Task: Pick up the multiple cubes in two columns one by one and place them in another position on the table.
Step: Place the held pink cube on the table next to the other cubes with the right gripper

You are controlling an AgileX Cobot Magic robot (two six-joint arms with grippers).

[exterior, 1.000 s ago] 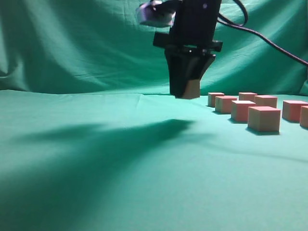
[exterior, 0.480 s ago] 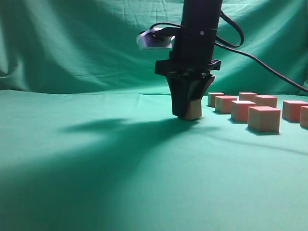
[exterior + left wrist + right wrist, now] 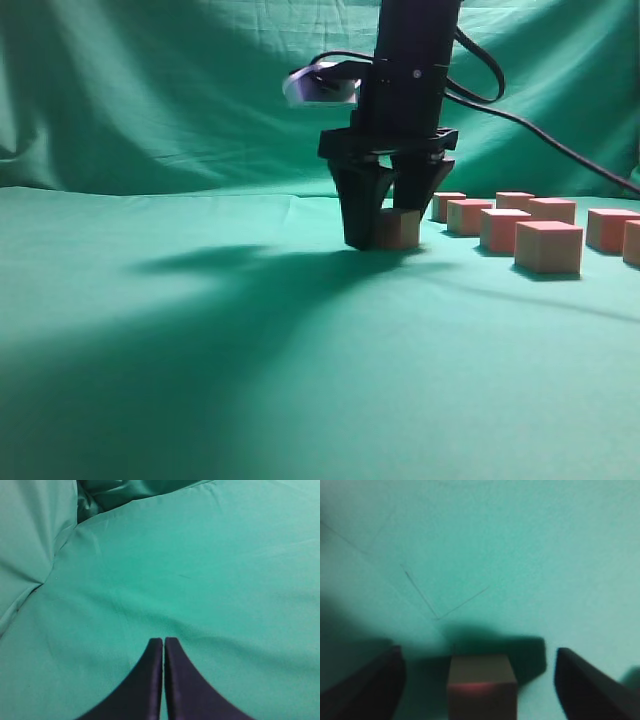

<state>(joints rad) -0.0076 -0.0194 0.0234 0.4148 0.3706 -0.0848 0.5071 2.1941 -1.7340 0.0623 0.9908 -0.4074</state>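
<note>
The left gripper [image 3: 163, 647] appears only in its own wrist view, fingers pressed together over bare teal cloth of the table [image 3: 200, 380], holding nothing and nowhere near the work.

The released cube [image 3: 397, 229] makes the best landmark. It sits flat on the table, left of the remaining cubes [image 3: 548, 247], which stand in their rows well apart from it. The right gripper [image 3: 383, 240] straddles this cube with its jaws spread. In the right wrist view there is clear cloth between the cube [image 3: 481, 686] and each finger, so nothing is pinched.

The likely trouble is in the lift-off. The fingertips hang low beside the cube, so any sideways drift while rising could clip it and skew or tip it. Further right of the cube, the nearest row stands close enough that a careless swing back towards it could knock a neighbour out of line.
</note>
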